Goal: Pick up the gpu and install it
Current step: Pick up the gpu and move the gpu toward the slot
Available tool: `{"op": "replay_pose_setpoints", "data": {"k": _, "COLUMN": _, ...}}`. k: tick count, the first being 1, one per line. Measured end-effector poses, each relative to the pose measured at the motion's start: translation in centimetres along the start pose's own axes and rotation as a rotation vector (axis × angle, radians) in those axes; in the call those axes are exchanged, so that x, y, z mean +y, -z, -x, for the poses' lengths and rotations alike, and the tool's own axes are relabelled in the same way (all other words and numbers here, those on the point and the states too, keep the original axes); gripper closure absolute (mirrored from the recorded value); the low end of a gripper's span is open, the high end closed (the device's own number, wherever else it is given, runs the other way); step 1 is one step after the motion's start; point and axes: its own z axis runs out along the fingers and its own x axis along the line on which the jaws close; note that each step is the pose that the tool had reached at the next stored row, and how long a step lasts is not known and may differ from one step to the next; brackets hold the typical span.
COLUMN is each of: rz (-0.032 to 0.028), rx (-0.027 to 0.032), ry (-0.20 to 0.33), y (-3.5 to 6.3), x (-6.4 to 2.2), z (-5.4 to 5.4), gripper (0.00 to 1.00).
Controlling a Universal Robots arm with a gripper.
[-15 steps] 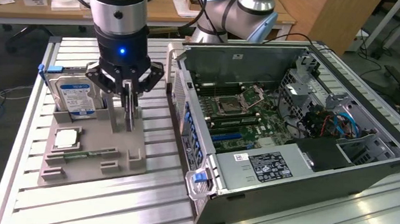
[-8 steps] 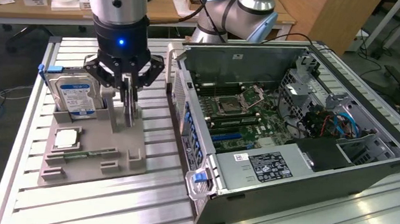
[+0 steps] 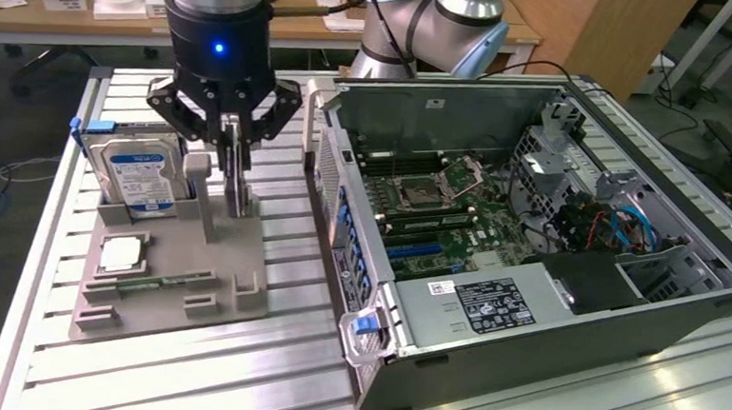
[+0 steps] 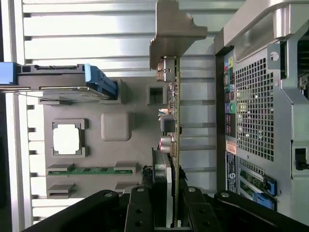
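The gpu (image 3: 238,193) is a thin dark card standing edge-on over the grey holder tray (image 3: 228,273), between the hard drive and the open computer case. My gripper (image 3: 236,154) comes down from above, with its black fingers shut on the card's upper edge. In the wrist view the gpu (image 4: 176,106) runs as a slim blade with its metal bracket (image 4: 174,34) at the far end, and the gripper (image 4: 169,215) clamps it from both sides. Whether the card's lower edge still rests in the tray I cannot tell.
On the tray also sit a silver hard drive (image 3: 139,172), a square chip (image 3: 123,254) and a green memory stick (image 3: 144,287). The open computer case (image 3: 528,272) lies at the exterior view's right with its motherboard (image 3: 442,210) exposed. The table (image 3: 267,380) is slatted aluminium.
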Motion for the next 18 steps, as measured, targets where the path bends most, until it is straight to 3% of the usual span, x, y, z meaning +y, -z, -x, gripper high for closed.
{"op": "replay_pose_setpoints", "data": {"k": 8, "rz": 0.0005, "rx": 0.0001, "ry": 0.000, "y": 2.06, "x": 0.11, "z": 0.0, "gripper": 0.72}}
{"op": "replay_pose_setpoints", "data": {"k": 14, "rz": -0.0220, "rx": 0.0006, "ry": 0.000, "y": 3.01, "x": 0.15, "z": 0.0, "gripper": 0.72}}
{"op": "replay_pose_setpoints", "data": {"k": 18, "rz": -0.0227, "rx": 0.0015, "ry": 0.000, "y": 4.41, "x": 0.23, "z": 0.0, "gripper": 0.72}}
